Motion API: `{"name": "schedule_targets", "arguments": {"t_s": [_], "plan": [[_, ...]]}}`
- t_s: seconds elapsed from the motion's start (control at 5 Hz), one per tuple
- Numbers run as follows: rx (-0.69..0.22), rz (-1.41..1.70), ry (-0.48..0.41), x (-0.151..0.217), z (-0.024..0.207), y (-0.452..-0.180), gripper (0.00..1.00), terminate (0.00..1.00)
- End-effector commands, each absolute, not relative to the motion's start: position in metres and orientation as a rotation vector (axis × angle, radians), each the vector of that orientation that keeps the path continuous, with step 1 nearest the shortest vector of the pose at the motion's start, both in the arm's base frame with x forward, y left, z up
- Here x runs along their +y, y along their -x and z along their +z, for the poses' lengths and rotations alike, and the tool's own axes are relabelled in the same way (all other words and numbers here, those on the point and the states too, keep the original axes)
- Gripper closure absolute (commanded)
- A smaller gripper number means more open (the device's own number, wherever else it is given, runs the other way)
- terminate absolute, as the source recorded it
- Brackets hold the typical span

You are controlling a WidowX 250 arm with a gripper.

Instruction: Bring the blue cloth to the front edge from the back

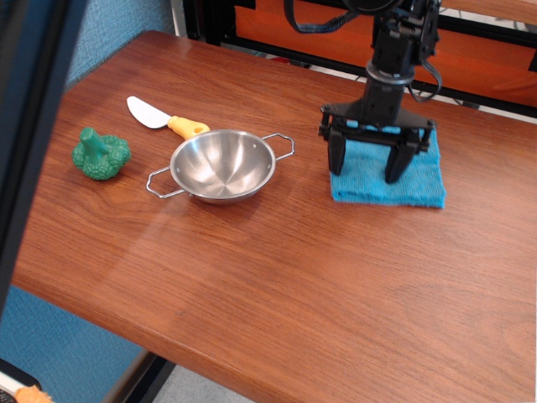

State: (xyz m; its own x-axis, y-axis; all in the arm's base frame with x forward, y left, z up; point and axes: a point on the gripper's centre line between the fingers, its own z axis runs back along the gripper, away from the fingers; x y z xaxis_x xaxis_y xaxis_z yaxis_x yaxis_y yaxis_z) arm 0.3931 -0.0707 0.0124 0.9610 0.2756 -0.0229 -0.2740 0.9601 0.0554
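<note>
Gripper (366, 170) fingers spread, apparently pressing the blue cloth (393, 180), right of the steel bowl (222, 164). I should keep steady downward pressure dragging toward the front edge (252, 382).

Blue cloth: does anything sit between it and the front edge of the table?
Nothing visible does. The blue cloth lies under the open gripper, and only bare wood runs from it to the front edge. The steel bowl, knife and broccoli all sit off to the left.
</note>
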Motion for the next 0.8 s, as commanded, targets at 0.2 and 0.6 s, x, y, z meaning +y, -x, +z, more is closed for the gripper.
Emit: {"name": "schedule_targets", "arguments": {"t_s": [0.2,0.6], "plan": [[0.036,0.220,-0.046,-0.063,0.042,-0.310,0.00,0.00],[0.122,0.209,-0.034,-0.062,0.023,-0.264,0.00,0.00]]}}
